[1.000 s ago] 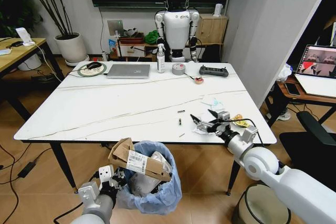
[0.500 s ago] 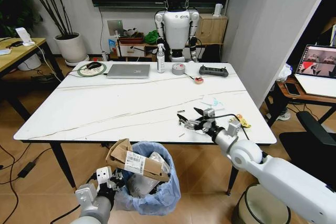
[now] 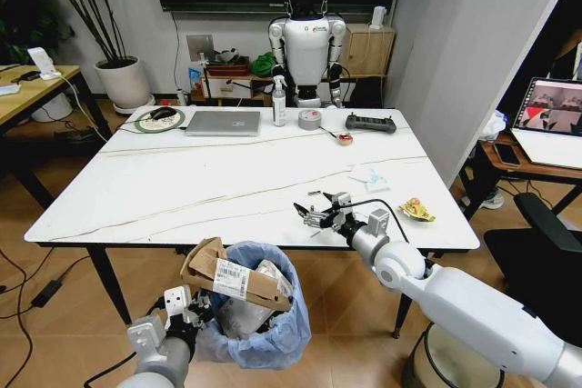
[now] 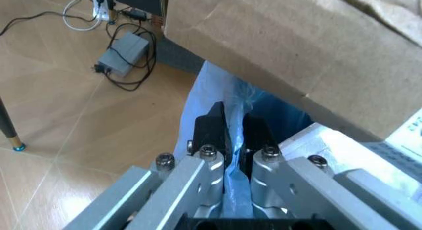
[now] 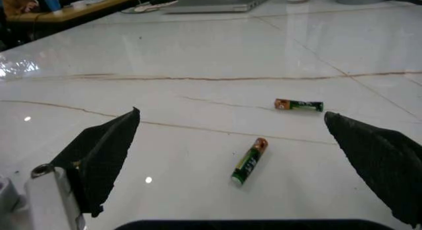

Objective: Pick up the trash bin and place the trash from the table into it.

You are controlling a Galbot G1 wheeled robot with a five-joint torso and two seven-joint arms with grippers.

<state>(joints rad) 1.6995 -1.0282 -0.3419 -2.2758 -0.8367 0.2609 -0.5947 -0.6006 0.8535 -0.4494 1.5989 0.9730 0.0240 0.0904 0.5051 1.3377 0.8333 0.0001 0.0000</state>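
The trash bin (image 3: pixel 257 315), a small round bin lined with a crinkly light-blue plastic bag, sat below the near edge of the counter (image 3: pixel 182 188), toward the robot's left. A torn brown cardboard box (image 3: pixel 232 277) with a white printed label lay across its mouth, jutting over the rim, with pale crumpled litter beneath it. The left gripper (image 3: pixel 185 308) was at the bin's left side; in the left wrist view its black fingers (image 4: pixel 212 128) were pressed together on a fold of the blue bag (image 4: pixel 221 99), with the cardboard's matte brown face just beyond them.

The counter was a large rectangle with a glossy white marble-look top, thin dark veins and a black rim. The right gripper (image 3: pixel 314 216) reached over its near edge, its dark textured fingers (image 5: pixel 105 151) spread wide and holding nothing. Between them in the right wrist view lay two small cylindrical green batteries (image 5: pixel 249 161) on the polished surface, apart from each other. To the right of that arm lay a yellowish wrapper (image 3: pixel 417 211) and a white tissue (image 3: pixel 368 174). A grey laptop (image 3: pixel 223 123) and a grey tape roll (image 3: pixel 309 119) lay along the far edge.
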